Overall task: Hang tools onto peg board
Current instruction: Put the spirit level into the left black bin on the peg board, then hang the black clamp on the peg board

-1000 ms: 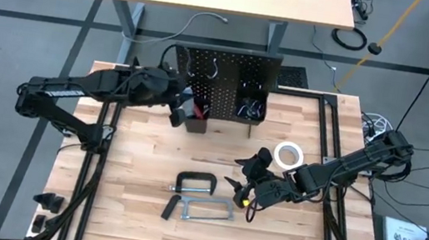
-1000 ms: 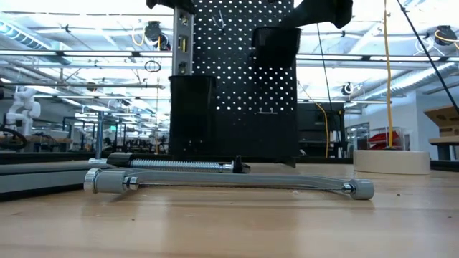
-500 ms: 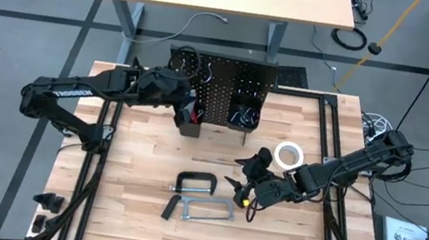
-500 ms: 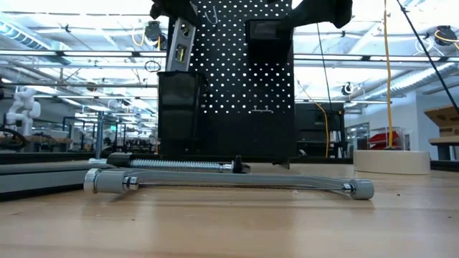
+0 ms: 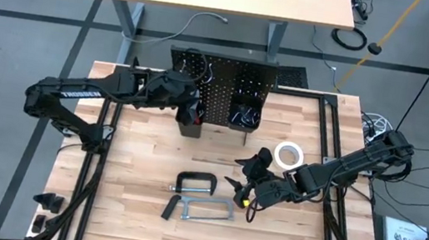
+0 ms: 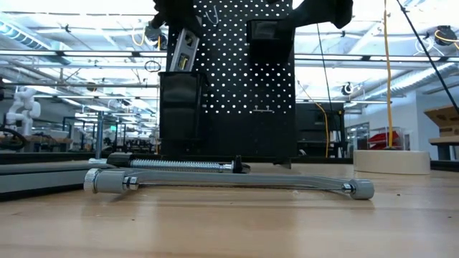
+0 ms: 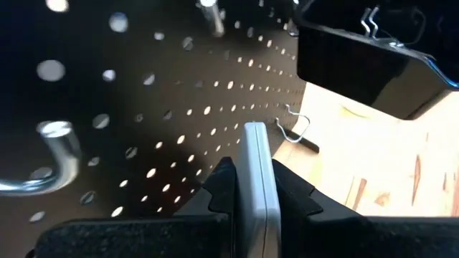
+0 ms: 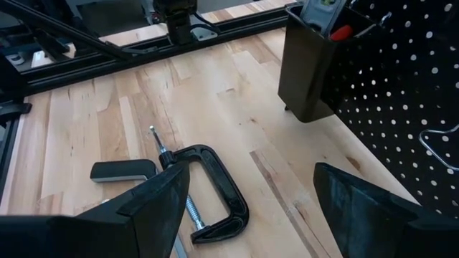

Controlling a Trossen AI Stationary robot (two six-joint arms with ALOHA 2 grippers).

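Black perforated metal: your peg board (image 5: 225, 75) stands upright at the far edge of the pale wood surface (image 5: 132, 167); every place below is given from it.
Bins: two black bins hang on its front, the left bin (image 5: 191, 123) low down, the right bin (image 5: 247, 118) higher, as the low view shows.
Left end effector: you have the left end effector (image 5: 191, 110) right at the board's front, above the left bin, its fingers (image 7: 290, 197) clamped on the grey level (image 7: 256, 175).
Level: it stands tilted, its lower end inside the left bin, its upper end leaning toward the board's middle in the low view (image 6: 183, 51).
Red-handled tool: a red tip (image 8: 341, 32) shows in the same bin, beside the level.
Right end effector: your right end effector (image 5: 240, 189) waits well in front of the board, over the surface, fingers spread apart and holding nothing.
C-clamp: the black C-clamp (image 5: 197, 183) lies flat in front of the board, just beside that end effector.
Hacksaw: the grey hacksaw (image 5: 203, 211) lies farther from the board, just past the clamp.
Tape: the white tape roll (image 5: 288, 155) lies in front of the board, off toward its right side.
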